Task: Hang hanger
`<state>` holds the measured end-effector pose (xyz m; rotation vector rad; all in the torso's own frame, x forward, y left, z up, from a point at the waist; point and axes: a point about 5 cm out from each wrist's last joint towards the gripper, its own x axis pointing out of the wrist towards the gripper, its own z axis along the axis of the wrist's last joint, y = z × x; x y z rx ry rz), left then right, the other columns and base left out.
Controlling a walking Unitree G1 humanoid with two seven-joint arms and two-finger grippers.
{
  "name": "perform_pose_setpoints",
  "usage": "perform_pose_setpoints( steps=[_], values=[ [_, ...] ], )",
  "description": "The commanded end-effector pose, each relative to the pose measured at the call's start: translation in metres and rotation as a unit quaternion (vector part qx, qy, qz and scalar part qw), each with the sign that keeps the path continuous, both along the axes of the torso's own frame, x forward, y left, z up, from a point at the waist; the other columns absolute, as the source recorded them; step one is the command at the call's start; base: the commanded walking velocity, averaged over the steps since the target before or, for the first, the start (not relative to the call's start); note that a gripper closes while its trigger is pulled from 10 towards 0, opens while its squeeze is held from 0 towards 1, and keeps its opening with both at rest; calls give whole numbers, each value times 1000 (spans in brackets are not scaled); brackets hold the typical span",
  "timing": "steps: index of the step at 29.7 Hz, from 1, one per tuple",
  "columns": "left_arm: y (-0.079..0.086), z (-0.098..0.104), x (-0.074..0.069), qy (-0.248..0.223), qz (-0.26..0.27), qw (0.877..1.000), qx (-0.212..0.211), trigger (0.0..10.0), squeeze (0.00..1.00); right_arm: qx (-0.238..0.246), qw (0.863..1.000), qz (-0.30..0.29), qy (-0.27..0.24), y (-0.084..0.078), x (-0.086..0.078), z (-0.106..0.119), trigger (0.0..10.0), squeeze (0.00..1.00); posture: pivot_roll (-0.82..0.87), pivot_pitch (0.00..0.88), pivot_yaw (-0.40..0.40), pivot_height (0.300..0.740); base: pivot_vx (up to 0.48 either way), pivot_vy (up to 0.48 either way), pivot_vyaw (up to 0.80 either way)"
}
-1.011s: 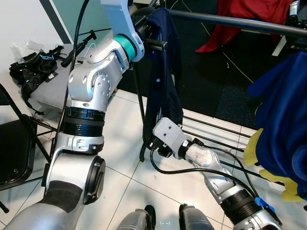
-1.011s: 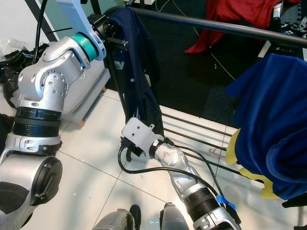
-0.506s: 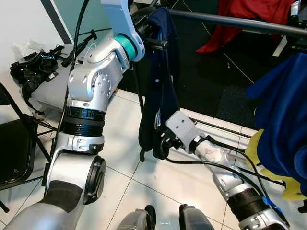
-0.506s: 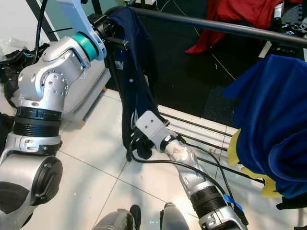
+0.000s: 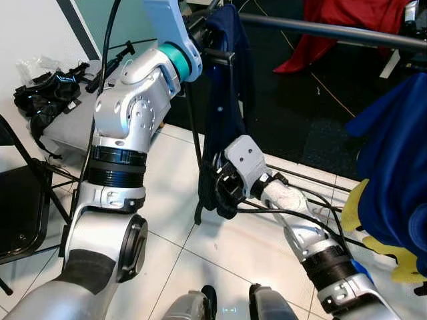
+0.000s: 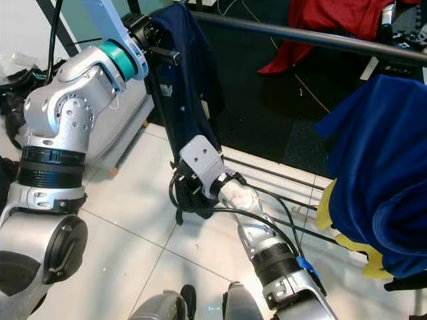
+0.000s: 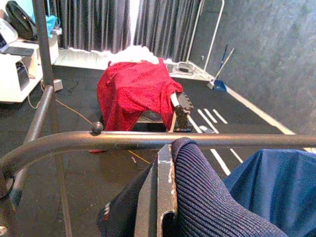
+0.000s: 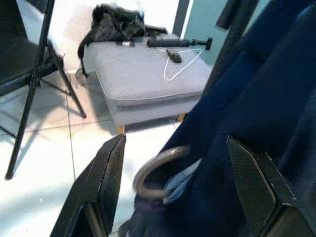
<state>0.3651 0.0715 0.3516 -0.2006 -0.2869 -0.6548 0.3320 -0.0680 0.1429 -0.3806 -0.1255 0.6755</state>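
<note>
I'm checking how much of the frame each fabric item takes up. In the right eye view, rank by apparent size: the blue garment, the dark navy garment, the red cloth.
1. blue garment, though nearest the camera and cut off by the frame
2. dark navy garment
3. red cloth, farthest away and cut off

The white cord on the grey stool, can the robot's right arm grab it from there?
Probably not right away. The right gripper is open against the hanging navy garment, whose cloth lies between its fingers. The white cord lies on the grey stool farther off, across open floor.
</note>
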Motion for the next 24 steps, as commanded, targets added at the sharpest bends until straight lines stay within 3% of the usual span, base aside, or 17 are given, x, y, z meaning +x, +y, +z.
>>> perform_pose_setpoints(
  steps=[1,4,7,11,20,24],
  values=[
    [0,12,-6,-24,-5,1000,-7,10000,0,-11,1000,5,26,4,-2,-12,10000,0,-116,126,156,740,0,0,0],
    [1,14,-6,-25,-5,1000,-7,10000,0,-39,997,-13,62,2,3,-32,10000,0,-109,124,154,740,0,0,0],
    [1,14,-6,-26,-4,1000,-7,10000,0,-46,996,-17,69,1,4,-36,10000,0,-109,124,154,740,0,0,0],
    [1,15,-7,-27,-3,1000,-8,10000,0,-90,990,-42,98,-4,12,-50,10000,0,-96,115,151,740,0,0,0],
    [2,16,-8,-30,-1,1000,-6,10000,0,-90,987,-105,84,-18,31,-37,10000,0,-92,106,153,740,0,0,0],
    [2,16,-7,-30,1,1000,-6,10000,0,-72,991,-93,64,-18,32,-30,10000,0,-97,105,154,740,0,0,0]
  ],
)
